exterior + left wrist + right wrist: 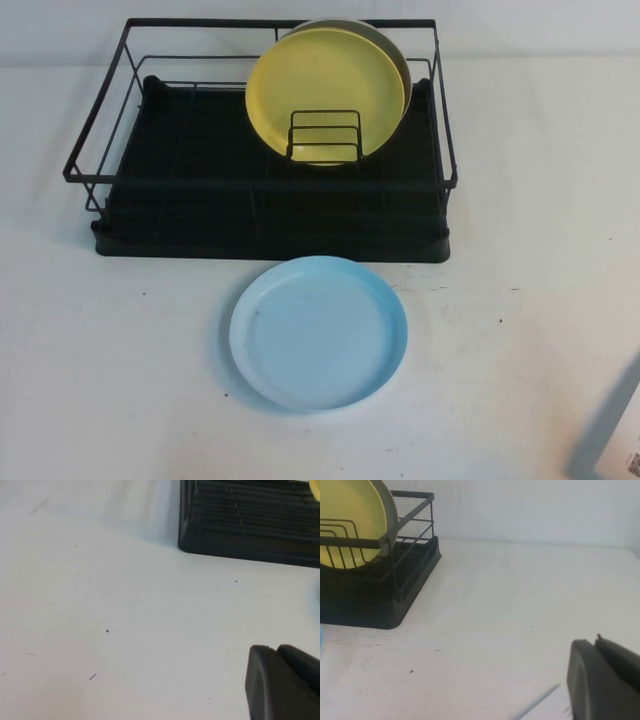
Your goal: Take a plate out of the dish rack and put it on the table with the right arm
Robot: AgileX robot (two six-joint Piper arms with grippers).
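Note:
The light-blue plate (318, 333) lies flat on the white table (120, 360), just in front of the black dish rack (270, 210); a sliver of it shows at the edge of the right wrist view (321, 645). Neither arm is in the high view. My right gripper (596, 641) is shut and empty, low over bare table to the right of the rack (380, 600). My left gripper (274, 649) is shut and empty over bare table near the rack's front left corner (240, 535).
A yellow plate (322, 95) stands upright in the rack's small wire holder (325, 135), with an olive-grey plate (400, 60) behind it. A white sheet's corner (632, 462) lies at the table's front right, also in the right wrist view (545, 707).

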